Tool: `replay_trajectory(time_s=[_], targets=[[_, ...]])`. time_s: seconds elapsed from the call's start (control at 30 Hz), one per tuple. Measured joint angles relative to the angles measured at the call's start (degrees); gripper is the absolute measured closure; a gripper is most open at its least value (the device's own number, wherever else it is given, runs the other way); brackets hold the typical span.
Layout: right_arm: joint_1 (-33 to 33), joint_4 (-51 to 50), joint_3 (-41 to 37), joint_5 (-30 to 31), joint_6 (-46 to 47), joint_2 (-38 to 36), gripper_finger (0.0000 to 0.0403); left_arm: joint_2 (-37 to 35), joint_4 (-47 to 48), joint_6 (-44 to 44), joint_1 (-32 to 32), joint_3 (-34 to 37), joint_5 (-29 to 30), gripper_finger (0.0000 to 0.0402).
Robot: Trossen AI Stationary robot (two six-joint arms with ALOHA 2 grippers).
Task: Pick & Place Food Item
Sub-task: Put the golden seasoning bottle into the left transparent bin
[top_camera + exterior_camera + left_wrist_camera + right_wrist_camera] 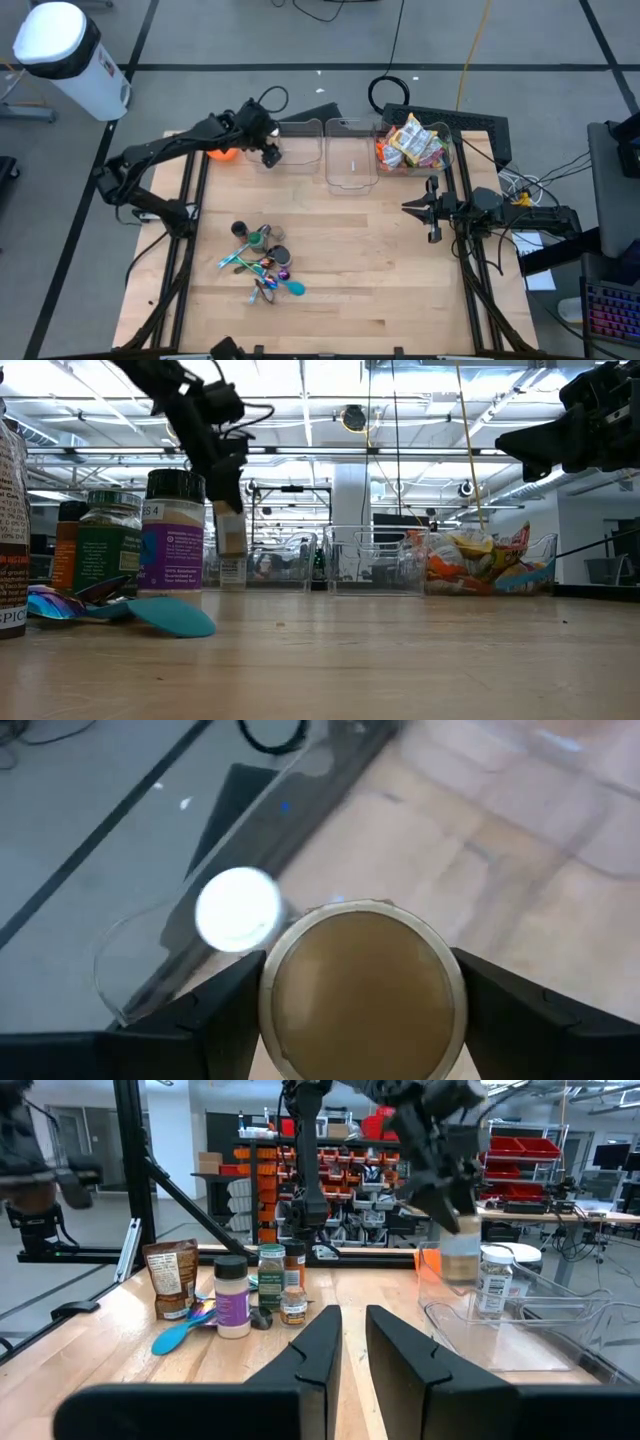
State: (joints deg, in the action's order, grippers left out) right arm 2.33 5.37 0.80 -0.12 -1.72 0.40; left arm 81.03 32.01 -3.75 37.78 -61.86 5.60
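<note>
**Jar held over the far-left bin**

Hovering near the worktop's far left edge, my left end effector (355, 1010) pinches a clear spice jar (230, 535) of tan powder above a clear bin (298, 142) holding another white-capped jar (496, 1283). Snack packets (412, 143) fill the far-right bin (452, 150). My right end effector (432, 208) waits, fingers slightly apart.

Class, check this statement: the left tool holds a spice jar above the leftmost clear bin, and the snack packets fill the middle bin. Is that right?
Wrong on the snack packets: the high view shows them in the rightmost bin. The left tool does hold the spice jar above the leftmost bin.
</note>
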Motion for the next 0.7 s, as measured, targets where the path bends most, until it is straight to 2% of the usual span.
replay_trajectory(time_s=[0.3,0.5,0.7], targets=[[0.0,0.0,0.02,0.0,-0.02,0.0,0.036,0.0,-2.85,2.94,3.98,7.19,1.05,0.0118],[-0.02,0.0,0.01,0.0,-0.01,0.0,0.036,0.0,-2.63,4.07,4.81,7.99,0.89,0.0121],[0.0,0.0,0.01,0.0,-0.02,0.0,0.036,0.0,-2.64,4.56,4.52,7.99,0.91,0.0085]])
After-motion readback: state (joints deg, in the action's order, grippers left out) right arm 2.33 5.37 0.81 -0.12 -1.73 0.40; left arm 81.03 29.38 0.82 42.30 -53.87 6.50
